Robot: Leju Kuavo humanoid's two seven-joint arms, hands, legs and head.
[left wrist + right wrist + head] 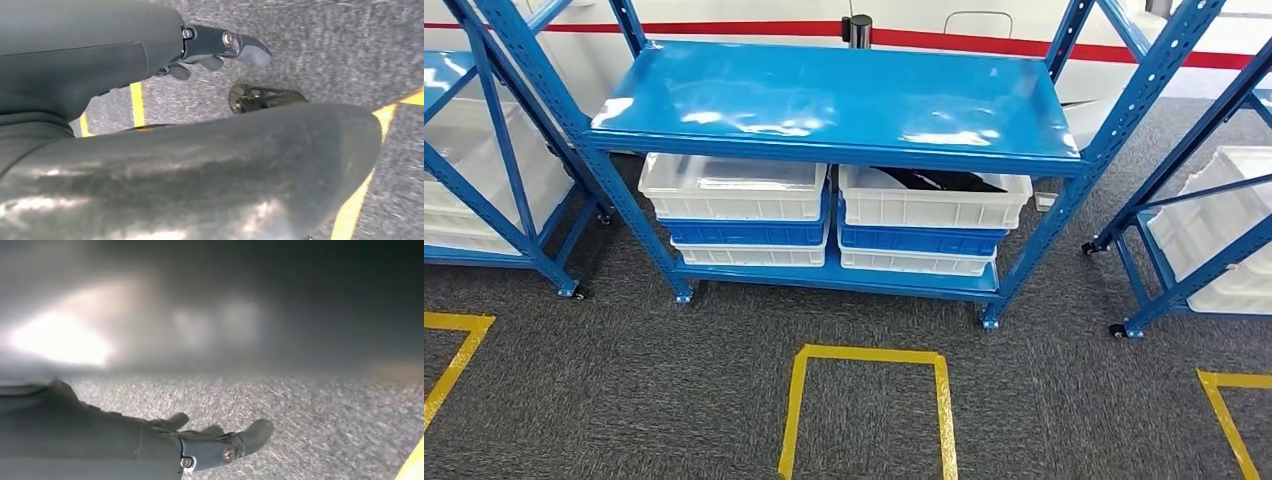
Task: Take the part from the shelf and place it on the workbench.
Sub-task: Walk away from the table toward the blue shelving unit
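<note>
A dark part lies in the upper white bin at the right of the blue shelf's lower level. That bin sits on a stack of blue and white bins. The shelf's top board is bare and glossy. My left hand hangs over grey carpet, holding nothing, with its fingers loosely apart. My right hand also hangs above the carpet with nothing in it, fingers slightly bent and apart. Both hands are well away from the shelf.
A second stack of white and blue bins stands at the left of the lower level. More blue racks with white bins flank the shelf at left and right. Yellow tape outlines a square on the carpet before the shelf.
</note>
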